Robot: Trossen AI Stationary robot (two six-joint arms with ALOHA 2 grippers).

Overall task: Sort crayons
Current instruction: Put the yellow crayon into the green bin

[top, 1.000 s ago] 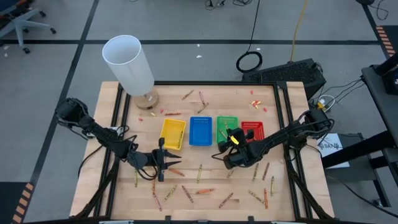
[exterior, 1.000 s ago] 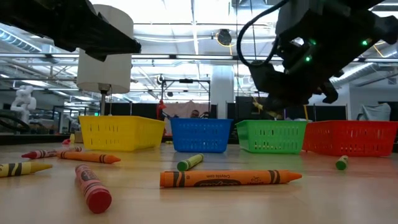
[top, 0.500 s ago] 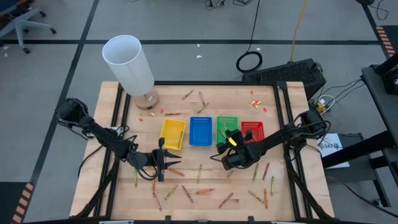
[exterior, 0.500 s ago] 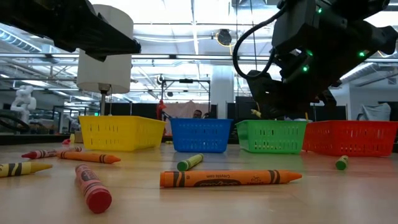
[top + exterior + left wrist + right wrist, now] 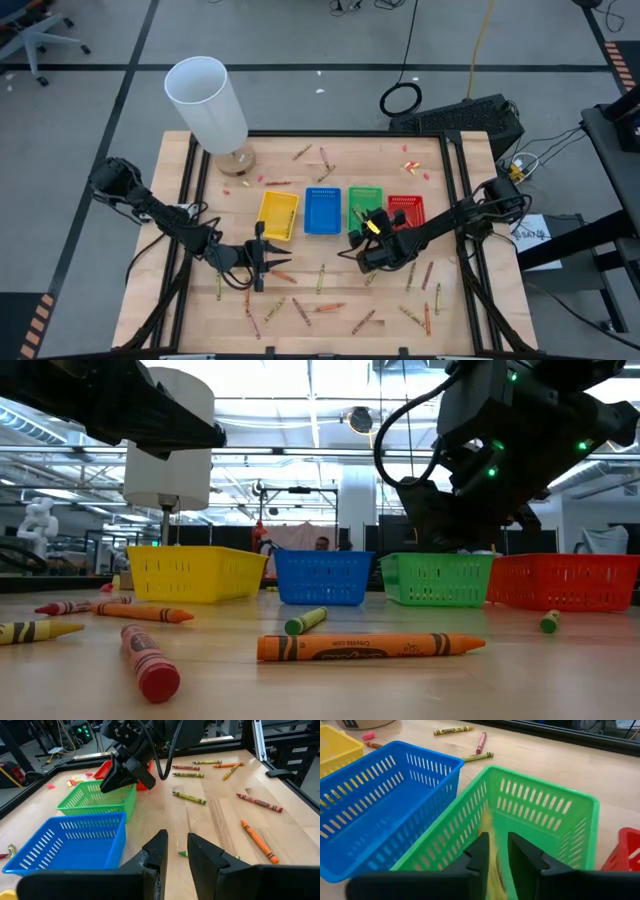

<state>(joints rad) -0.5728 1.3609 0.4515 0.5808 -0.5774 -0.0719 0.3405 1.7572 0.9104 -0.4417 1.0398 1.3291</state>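
Note:
Several crayons lie on the wooden table, most on its near half [image 5: 320,278], a few at the far edge [image 5: 322,155]. My right gripper [image 5: 358,238] hangs over the near end of the green tray [image 5: 365,203] and is opening to let go of a yellow-green crayon [image 5: 487,832]. In the low view it hangs just above that tray [image 5: 438,578]. My left gripper [image 5: 275,260] waits near the yellow tray's [image 5: 277,214] near end, well above the table. Its fingers [image 5: 175,847] stand a narrow gap apart with nothing between them. My right gripper is releasing the yellow-green crayon between its two fingers [image 5: 479,851]. The crayon runs along the fingers, and its free end [image 5: 485,820] sticks out past the fingertips over the inside of the green tray [image 5: 545,810]. The fingers slant down from the table's near side.
Yellow, blue [image 5: 322,210], green and red [image 5: 406,210] trays stand in a row mid-table. A white lamp [image 5: 205,100] stands at the far left corner. Pink scraps [image 5: 410,165] lie at the far right. An orange crayon [image 5: 370,647] and others lie near the front.
My right gripper has come down a little toward the green tray and has begun to open, letting go of the crayon. It is moving now.

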